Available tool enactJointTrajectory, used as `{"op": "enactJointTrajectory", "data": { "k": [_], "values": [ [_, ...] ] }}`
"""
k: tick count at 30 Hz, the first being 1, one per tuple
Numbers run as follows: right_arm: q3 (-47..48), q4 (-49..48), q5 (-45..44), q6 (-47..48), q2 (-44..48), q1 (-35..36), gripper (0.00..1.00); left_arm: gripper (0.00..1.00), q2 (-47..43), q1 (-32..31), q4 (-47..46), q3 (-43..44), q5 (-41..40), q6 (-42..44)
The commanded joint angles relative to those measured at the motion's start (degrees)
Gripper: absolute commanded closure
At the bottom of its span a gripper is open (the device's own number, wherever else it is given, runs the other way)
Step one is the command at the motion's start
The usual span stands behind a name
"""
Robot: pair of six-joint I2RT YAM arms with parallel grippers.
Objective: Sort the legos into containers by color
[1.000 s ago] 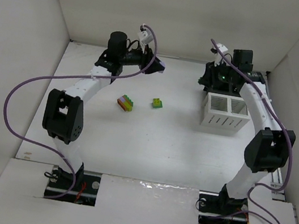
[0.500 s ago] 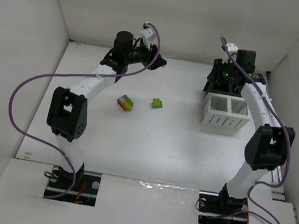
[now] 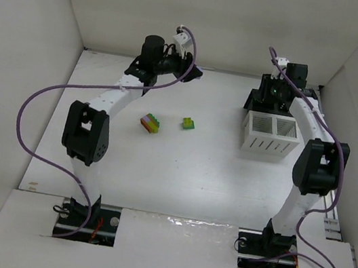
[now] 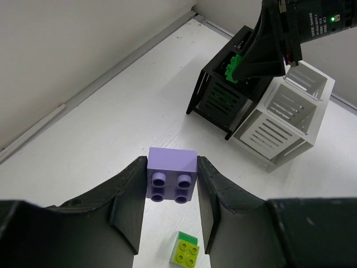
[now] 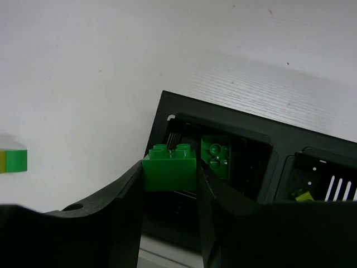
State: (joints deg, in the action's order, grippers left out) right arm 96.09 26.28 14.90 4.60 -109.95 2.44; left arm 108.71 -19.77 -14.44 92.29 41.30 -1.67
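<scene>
The right claw (image 5: pixel 170 185) pinches a green lego (image 5: pixel 169 163) over the black bin (image 5: pixel 223 120), likely to drop it by the 1 green brick (image 5: pixel 216 157) inside, while the left claw (image 4: pixel 170 209) pinches a purple lego (image 4: pixel 172 174), held ready.

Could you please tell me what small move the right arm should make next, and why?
Probably shift slightly further over the black bin and then open. The right jaws grip a green brick that seems to hang at the rim of the bin's open compartment, and a second green brick already lies inside that compartment.
</scene>
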Motion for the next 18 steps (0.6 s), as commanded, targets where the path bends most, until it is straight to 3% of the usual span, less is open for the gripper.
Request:
{"op": "enactJointTrajectory", "data": {
  "k": [1,2,3,5,8,9,11,18],
  "values": [
    [2.1,-2.4,-1.2,-0.9,0.8,-0.9,0.92,1.00,-0.3,-1.1,-0.7,2.8,0.2,1.4],
    [2.1,-2.4,-1.2,-0.9,0.8,-0.9,0.75,1.00,0.3,-1.1,-0.7,3.4,0.2,1.4],
    [2.1,-2.4,-0.6,-0.9,1.3,-0.9,0.64,1.00,0.3,-1.1,-0.1,3.4,-0.3,1.9],
    [2.1,-2.4,0.0,-0.3,1.9,-0.9,0.49,1.00,0.8,-1.8,-0.1,4.1,-0.3,1.9],
    [0.9,-2.4,1.4,0.3,2.6,-0.9,0.36,1.00,0.8,-2.3,-0.1,4.6,-0.3,2.5],
    [0.9,-2.4,1.5,0.3,3.3,-0.9,0.26,1.00,1.3,-2.3,-0.1,4.7,-0.3,2.5],
    [0.9,-2.9,2.1,0.3,4.2,-0.9,0.20,1.00,1.3,-3.4,-0.1,5.2,-0.3,3.0],
    [-2.9,-8.2,1.8,-3.0,15.5,-3.6,0.20,1.00,4.8,-7.0,-1.5,9.0,4.0,2.6]
  ]
}}
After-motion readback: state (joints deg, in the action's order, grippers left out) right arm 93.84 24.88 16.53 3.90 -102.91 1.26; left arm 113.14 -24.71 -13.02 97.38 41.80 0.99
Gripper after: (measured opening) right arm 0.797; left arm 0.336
